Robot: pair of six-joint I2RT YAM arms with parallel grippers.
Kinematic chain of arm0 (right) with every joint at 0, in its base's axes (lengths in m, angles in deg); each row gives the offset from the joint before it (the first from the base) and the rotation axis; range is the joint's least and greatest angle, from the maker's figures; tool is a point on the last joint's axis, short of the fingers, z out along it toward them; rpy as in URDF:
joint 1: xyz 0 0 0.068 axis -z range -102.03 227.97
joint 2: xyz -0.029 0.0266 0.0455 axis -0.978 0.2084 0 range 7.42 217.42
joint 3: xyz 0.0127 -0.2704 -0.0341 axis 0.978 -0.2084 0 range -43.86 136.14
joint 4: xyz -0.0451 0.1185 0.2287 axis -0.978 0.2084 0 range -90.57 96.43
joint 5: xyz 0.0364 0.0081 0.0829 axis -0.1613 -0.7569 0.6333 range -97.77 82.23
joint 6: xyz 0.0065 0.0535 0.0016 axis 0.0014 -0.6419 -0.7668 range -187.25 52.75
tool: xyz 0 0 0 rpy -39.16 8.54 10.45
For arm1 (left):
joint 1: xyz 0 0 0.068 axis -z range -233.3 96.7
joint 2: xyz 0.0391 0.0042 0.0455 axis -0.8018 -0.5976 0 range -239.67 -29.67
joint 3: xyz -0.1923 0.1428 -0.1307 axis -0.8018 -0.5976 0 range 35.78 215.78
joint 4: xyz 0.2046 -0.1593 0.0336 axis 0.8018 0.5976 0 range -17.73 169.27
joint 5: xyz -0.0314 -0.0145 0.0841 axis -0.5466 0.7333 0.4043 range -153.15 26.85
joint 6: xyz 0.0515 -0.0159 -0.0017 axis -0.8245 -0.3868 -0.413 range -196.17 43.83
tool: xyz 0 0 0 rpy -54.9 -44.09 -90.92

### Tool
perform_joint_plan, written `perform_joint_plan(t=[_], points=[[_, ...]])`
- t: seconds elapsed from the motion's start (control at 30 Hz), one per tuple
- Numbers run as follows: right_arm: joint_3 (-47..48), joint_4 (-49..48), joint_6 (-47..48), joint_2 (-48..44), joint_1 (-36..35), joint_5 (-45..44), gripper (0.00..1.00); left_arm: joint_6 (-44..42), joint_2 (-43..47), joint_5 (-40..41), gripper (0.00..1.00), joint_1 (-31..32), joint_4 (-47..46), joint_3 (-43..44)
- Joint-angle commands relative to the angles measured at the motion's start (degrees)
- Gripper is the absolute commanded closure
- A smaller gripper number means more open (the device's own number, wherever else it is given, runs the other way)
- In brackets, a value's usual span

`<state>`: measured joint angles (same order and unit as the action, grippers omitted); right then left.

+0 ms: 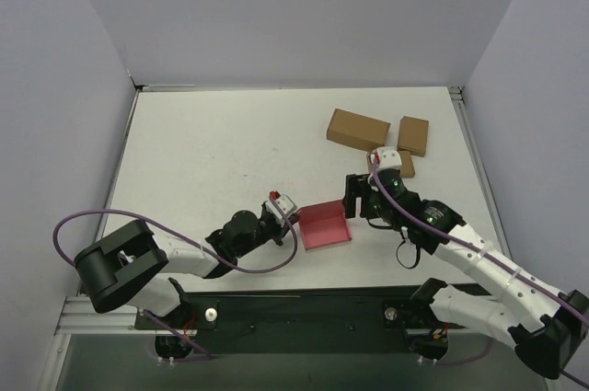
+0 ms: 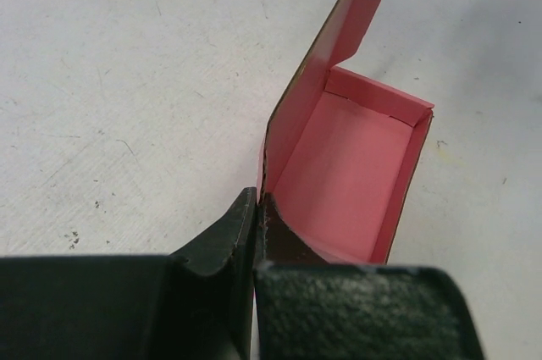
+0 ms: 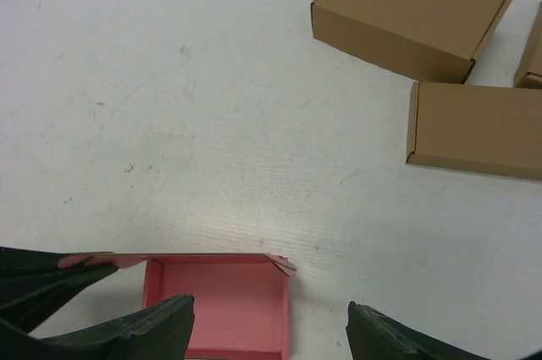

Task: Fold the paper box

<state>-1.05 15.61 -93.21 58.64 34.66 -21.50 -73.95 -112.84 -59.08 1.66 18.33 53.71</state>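
Left hand point(image 2: 257, 203) pinch on paper box point(image 2: 347, 178), plainest from left wrist

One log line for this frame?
paper box: tray formed, lid up | left gripper: shut on lid corner | right gripper: open at box end

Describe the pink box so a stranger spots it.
On the white table, look near the front edge, around the middle. The pink box sits there, open-topped, pinched by the left claw; the brown boxes behind it are closed.
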Motion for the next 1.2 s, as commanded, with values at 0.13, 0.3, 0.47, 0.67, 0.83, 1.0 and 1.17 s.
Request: perform_joint_plan(t=[0.13,0.3,0.47,0.67,0.83,1.0,1.17], points=[[3.6,6.4,14.1,8.0,2.4,13.3,0.30,-3.3,4.8,-11.0,1.00,-3.5,6.7,2.9],[2.6,2.8,16.1,11.2,2.4,10.6,0.32,-4.8,5.7,-13.2,1.00,-4.1,10.2,3.9],[2.1,0.3,18.8,15.0,3.3,9.1,0.34,-5.4,6.3,-14.9,1.00,-5.4,11.5,3.8],[0.2,-4.9,21.4,17.4,4.8,9.5,0.35,-5.7,6.9,-16.8,1.00,-6.8,12.5,3.8],[-0.4,-8.6,22.0,19.6,5.5,12.4,0.46,-6.0,7.2,-17.6,1.00,-7.6,12.8,3.8],[-0.5,-10.7,22.1,21.8,5.5,15.7,0.59,-6.2,7.2,-18.0,1.00,-7.9,12.9,4.0],[-1.1,-12.0,21.3,21.7,4.9,16.7,0.81,-6.1,6.7,-17.8,1.00,-8.1,13.0,4.7]])
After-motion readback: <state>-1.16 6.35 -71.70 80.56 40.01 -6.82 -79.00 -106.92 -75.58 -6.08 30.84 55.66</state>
